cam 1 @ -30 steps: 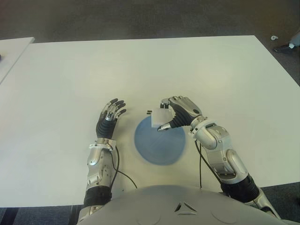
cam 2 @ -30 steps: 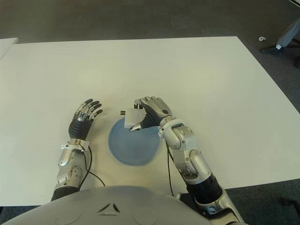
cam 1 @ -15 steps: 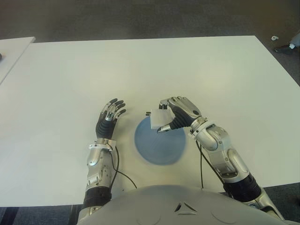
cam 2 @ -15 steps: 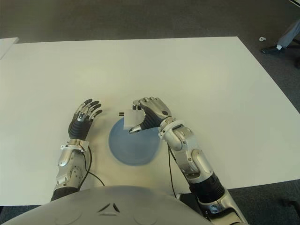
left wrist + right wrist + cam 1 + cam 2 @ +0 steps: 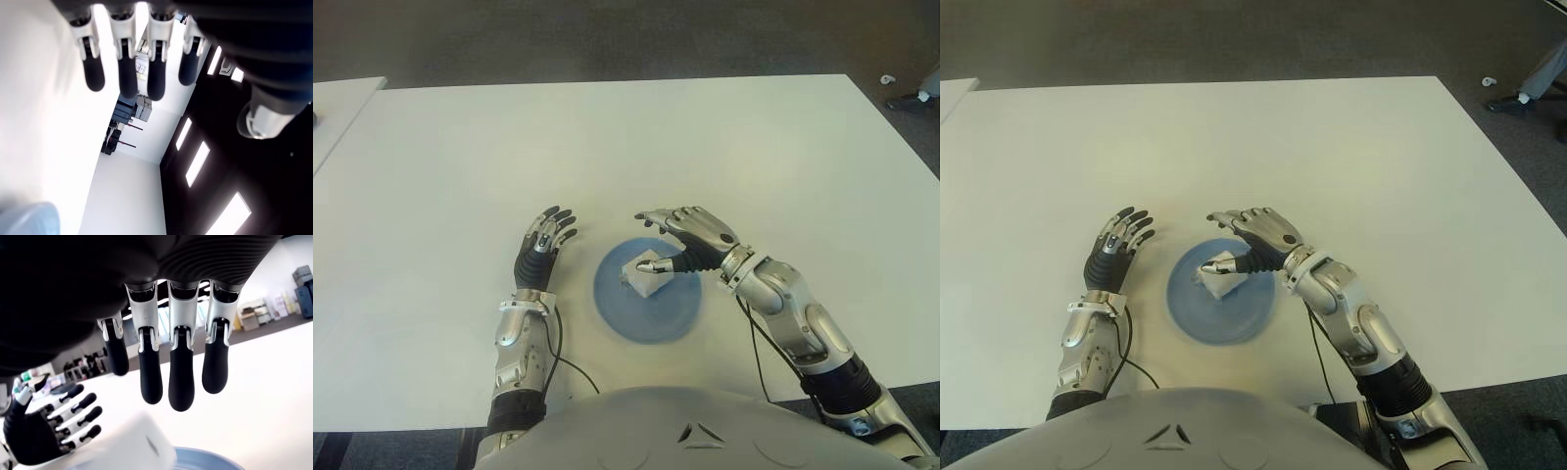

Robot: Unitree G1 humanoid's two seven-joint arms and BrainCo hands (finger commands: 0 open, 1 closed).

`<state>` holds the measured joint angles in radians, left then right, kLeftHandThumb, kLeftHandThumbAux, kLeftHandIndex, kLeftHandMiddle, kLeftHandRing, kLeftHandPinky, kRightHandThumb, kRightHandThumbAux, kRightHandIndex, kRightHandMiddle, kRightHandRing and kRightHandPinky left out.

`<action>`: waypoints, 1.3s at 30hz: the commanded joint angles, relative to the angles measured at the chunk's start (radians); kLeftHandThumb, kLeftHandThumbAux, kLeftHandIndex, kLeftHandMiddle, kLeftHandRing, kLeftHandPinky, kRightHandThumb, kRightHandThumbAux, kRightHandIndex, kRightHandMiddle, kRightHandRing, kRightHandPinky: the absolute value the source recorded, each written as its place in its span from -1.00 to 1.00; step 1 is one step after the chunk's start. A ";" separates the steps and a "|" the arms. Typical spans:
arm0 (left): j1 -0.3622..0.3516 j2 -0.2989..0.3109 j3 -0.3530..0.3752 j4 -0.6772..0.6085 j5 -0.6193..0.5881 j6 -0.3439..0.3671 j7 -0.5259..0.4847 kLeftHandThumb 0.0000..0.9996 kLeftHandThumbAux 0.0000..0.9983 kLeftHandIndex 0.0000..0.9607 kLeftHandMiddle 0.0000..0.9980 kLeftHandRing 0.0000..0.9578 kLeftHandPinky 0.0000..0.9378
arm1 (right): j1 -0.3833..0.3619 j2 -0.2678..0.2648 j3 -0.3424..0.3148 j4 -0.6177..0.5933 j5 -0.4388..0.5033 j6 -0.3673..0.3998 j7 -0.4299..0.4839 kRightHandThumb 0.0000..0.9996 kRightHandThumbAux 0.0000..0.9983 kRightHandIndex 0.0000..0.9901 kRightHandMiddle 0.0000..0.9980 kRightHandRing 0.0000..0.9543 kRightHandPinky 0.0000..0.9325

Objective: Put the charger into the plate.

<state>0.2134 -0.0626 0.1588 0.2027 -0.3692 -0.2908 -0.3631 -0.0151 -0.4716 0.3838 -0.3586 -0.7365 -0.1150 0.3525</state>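
The white charger [image 5: 645, 273] lies inside the blue plate [image 5: 671, 313] on the table [image 5: 705, 147]. The right hand [image 5: 690, 235] hovers above it, fingers spread, holding nothing. The left hand [image 5: 540, 247] shows left of the plate, fingers extended.

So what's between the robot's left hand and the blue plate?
Nothing but bare white table. In the left eye view the left hand shows just left of the plate, apart from it. The charger sits in the plate, below the open right hand.
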 commanded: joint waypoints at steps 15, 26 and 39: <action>0.011 -0.012 -0.001 -0.008 -0.011 0.007 0.011 -1.00 0.00 -0.52 -0.45 -0.44 -0.43 | 0.004 -0.024 -0.021 0.024 0.092 -0.031 0.057 -0.53 -0.79 -1.00 -1.00 -1.00 -1.00; 0.010 -0.008 -0.002 -0.008 -0.010 0.012 0.011 -1.00 -0.01 -0.53 -0.45 -0.44 -0.44 | -0.004 -0.024 -0.029 0.040 0.096 -0.047 0.049 -0.51 -0.80 -1.00 -1.00 -1.00 -1.00; 0.005 -0.006 0.001 0.003 -0.006 0.004 0.009 -1.00 -0.02 -0.52 -0.43 -0.43 -0.43 | -0.004 0.226 -0.151 0.136 0.165 0.139 -0.183 -0.57 -0.46 -1.00 -1.00 -1.00 -0.91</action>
<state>0.2155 -0.0641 0.1569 0.1983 -0.3740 -0.2909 -0.3616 -0.0107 -0.3299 0.2816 -0.2833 -0.6403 -0.0534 0.2263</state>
